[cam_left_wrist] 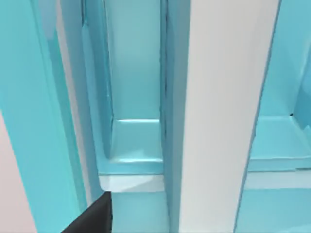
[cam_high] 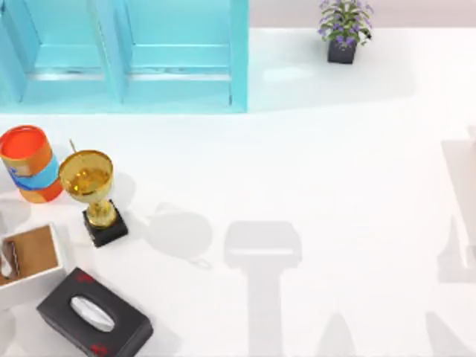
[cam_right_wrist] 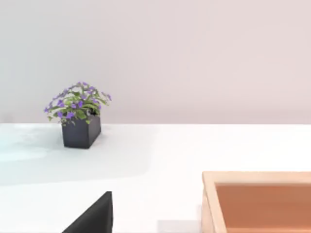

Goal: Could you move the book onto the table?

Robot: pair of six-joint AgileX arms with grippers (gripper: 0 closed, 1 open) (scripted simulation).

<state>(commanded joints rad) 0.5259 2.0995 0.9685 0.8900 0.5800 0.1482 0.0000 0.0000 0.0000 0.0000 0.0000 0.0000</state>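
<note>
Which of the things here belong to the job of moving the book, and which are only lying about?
For the job: book, seemingly the white-edged teal slab; table; shelf cabinet; left gripper, at the cabinet.
Lying about: potted plant; trophy; orange can; black tissue box; open box; right gripper, idle.

No text can be read (red marks on the tissue box are illegible).

Table: middle and right side open, free for passage. Far-left edge: turquoise shelf cabinet. Far edge, toward the right: potted plant. Left edge crowded: orange canister, gold trophy, white box, black tissue box at the near-left corner.
</note>
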